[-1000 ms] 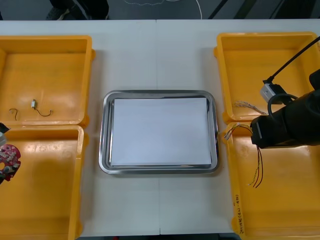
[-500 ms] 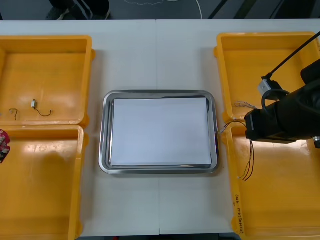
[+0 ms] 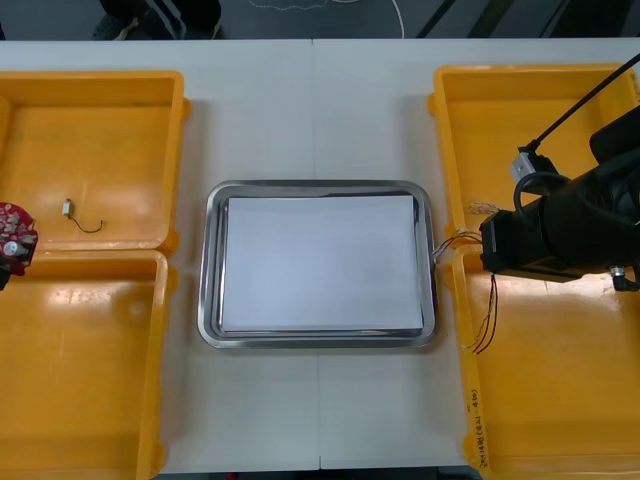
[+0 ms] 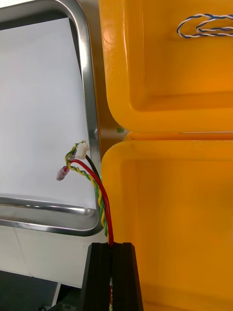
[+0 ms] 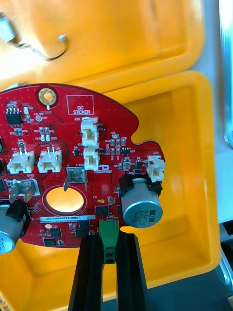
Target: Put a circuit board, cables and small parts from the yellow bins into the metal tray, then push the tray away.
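At the table's left edge a round red circuit board (image 3: 12, 238) hangs over the wall between the two left yellow bins. My left gripper (image 5: 108, 239) is shut on the green connector at the rim of the circuit board (image 5: 73, 160). On the right, my right gripper (image 3: 492, 262) is shut on a red and yellow cable (image 3: 452, 241). In the right wrist view the gripper (image 4: 110, 247) holds the cable (image 4: 99, 192), whose white plug end lies over the right rim of the metal tray (image 4: 86, 97). The cable's loose tail (image 3: 488, 318) dangles over the near right bin.
The tray (image 3: 320, 188) is white inside and sits mid-table. A small metal part (image 3: 67, 208) with a thin wire lies in the far left bin (image 3: 90, 82). A twisted blue and white cable (image 4: 204, 24) lies in the far right bin (image 3: 530, 75).
My left gripper has carried the board from over the near left bin toward the far one. The right arm has shifted left, bringing the cable's end to the tray's rim.
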